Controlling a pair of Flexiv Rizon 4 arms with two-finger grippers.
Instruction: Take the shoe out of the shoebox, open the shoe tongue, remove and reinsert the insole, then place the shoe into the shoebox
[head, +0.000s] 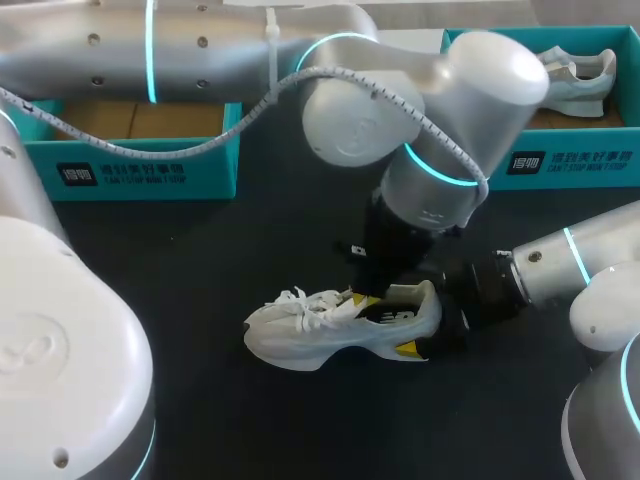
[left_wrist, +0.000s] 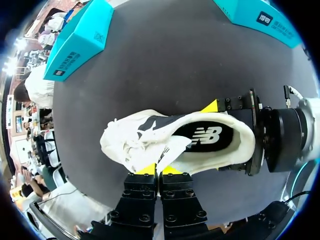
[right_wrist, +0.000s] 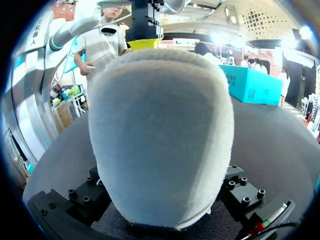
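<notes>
Left wrist view shows insole (left_wrist: 205, 136); right, shoe heel (right_wrist: 160, 135).

The shoe (head: 330, 335) is white cloth, its heel fuzzy; the worktop (head: 200, 260) is matt black; the boxes (head: 140, 165) are smooth teal card.

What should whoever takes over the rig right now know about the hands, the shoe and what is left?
Left hand: shut on the shoe tongue, as far as its wrist view shows.
Right hand: shut on the heel of the white shoe.
The shoe stands on the black table, in front of the gap between the two shoeboxes. The right shoebox holds a second shoe.
Done: shoe is out of its box.
The insole lies inside the shoe; I cannot tell whether it has been out yet.
Left: probably insole out and back in, then box the shoe.
</notes>
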